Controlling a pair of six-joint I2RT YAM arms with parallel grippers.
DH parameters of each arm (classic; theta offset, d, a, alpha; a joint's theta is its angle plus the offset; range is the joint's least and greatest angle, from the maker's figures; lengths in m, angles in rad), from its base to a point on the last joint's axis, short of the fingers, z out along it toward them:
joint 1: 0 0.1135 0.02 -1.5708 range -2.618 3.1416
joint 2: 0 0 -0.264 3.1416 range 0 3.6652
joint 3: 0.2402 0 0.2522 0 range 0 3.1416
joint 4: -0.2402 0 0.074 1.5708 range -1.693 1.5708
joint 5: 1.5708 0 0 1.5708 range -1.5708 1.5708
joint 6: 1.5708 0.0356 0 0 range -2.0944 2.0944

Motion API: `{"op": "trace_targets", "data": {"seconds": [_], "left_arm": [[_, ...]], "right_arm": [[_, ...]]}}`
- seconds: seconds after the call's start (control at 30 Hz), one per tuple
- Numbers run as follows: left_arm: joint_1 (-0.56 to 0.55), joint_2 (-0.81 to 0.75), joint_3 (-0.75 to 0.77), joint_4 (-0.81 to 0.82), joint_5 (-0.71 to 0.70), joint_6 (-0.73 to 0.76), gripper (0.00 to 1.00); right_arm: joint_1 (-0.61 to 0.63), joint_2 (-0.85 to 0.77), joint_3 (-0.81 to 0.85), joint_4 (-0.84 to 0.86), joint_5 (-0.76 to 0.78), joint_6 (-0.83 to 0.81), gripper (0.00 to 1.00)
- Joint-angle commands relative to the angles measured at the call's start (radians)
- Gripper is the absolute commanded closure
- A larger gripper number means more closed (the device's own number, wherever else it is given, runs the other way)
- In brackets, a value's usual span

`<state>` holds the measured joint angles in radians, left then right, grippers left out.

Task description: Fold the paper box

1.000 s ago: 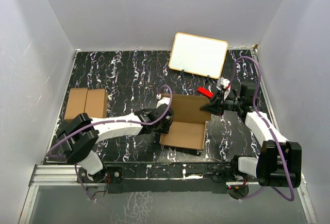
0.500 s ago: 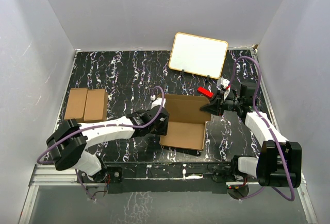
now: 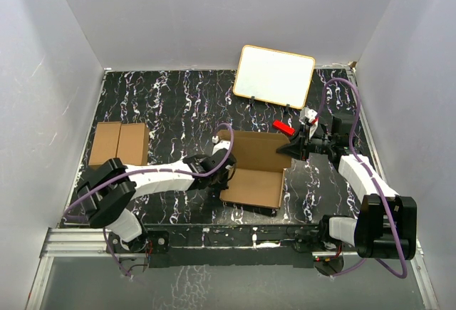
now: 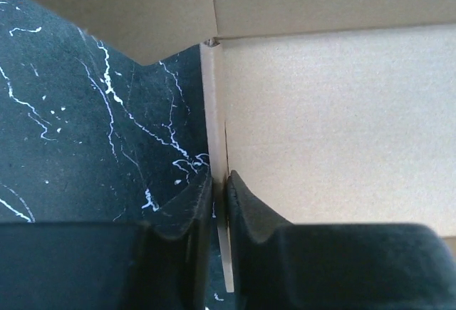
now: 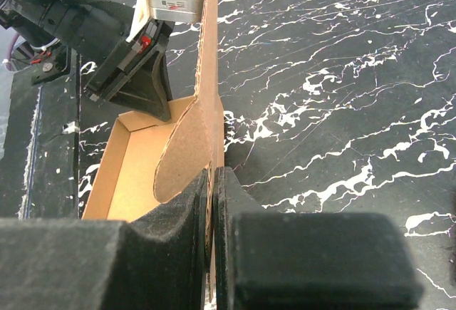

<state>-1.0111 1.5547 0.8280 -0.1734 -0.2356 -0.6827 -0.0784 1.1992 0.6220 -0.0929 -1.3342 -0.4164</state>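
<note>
Two claws gripped the paper box (image 3: pixel 256 174): the left claw (image 4: pixel 219 182) was nipped almost shut on the thin upright wall at its left edge, the right claw (image 5: pixel 212 178) pressed shut on a raised rounded flap at its right edge. The box lay open on the black marbled surface (image 3: pixel 164 110) between the claws. Just beyond the right claw lay a red object (image 3: pixel 283 127), a white board (image 3: pixel 274 76) stood farther back, and twin brown cartons (image 3: pixel 119 144) sat well left of the left claw.

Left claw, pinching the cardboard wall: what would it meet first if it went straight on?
Probably the black marbled table top, close below the fingertips; depth is unclear.
</note>
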Motion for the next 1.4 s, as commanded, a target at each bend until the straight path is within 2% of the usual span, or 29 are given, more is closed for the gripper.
{"op": "trace_targets", "data": {"seconds": [0.0, 0.1, 0.23, 0.27, 0.4, 0.47, 0.6, 0.73, 0.87, 0.97, 1.1, 1.2, 1.33, 1.37], "left_arm": [[0.0, 0.015, 0.016, -0.023, -0.011, 0.016, 0.92], [0.0, 0.022, 0.026, -0.028, -0.025, 0.023, 0.97], [0.0, 0.009, 0.031, -0.022, -0.034, 0.035, 0.93], [0.0, -0.001, 0.031, -0.021, -0.034, 0.037, 0.88], [0.004, -0.095, 0.022, -0.033, -0.059, 0.053, 0.53], [0.026, -0.165, -0.002, -0.023, -0.027, 0.067, 0.46], [0.128, -0.344, -0.085, 0.057, 0.136, 0.097, 0.37], [0.296, -0.524, -0.188, 0.186, 0.311, 0.129, 0.23], [0.377, -0.646, -0.279, 0.358, 0.403, 0.223, 0.11], [0.398, -0.675, -0.374, 0.547, 0.495, 0.33, 0.12], [0.406, -0.641, -0.448, 0.776, 0.569, 0.377, 0.15], [0.415, -0.561, -0.45, 0.87, 0.63, 0.405, 0.26], [0.442, -0.431, -0.404, 0.9, 0.685, 0.419, 0.45], [0.45, -0.407, -0.392, 0.906, 0.697, 0.419, 0.47]], "right_arm": [[0.004, -0.021, 0.013, 0.067, -0.047, -0.015, 0.92], [0.003, -0.021, 0.013, 0.068, -0.048, -0.015, 0.92], [0.003, -0.017, 0.015, 0.07, -0.05, -0.009, 0.92], [0.003, -0.015, 0.015, 0.071, -0.051, -0.007, 0.92], [0.004, -0.01, 0.015, 0.084, -0.052, 0.009, 0.92], [0.005, -0.007, 0.015, 0.09, -0.052, 0.018, 0.92], [0.002, 0.0, 0.018, 0.094, -0.056, 0.027, 0.92], [0.002, 0.003, 0.017, 0.095, -0.069, 0.03, 0.92], [0.002, 0.011, 0.018, 0.094, -0.089, 0.03, 0.92], [0.003, 0.017, 0.02, 0.093, -0.101, 0.029, 0.92], [0.003, 0.02, 0.019, 0.092, -0.108, 0.027, 0.92], [0.002, 0.023, 0.02, 0.093, -0.11, 0.025, 0.92], [0.002, 0.026, 0.021, 0.09, -0.112, 0.021, 0.92], [0.003, 0.025, 0.022, 0.089, -0.112, 0.021, 0.92]]}}
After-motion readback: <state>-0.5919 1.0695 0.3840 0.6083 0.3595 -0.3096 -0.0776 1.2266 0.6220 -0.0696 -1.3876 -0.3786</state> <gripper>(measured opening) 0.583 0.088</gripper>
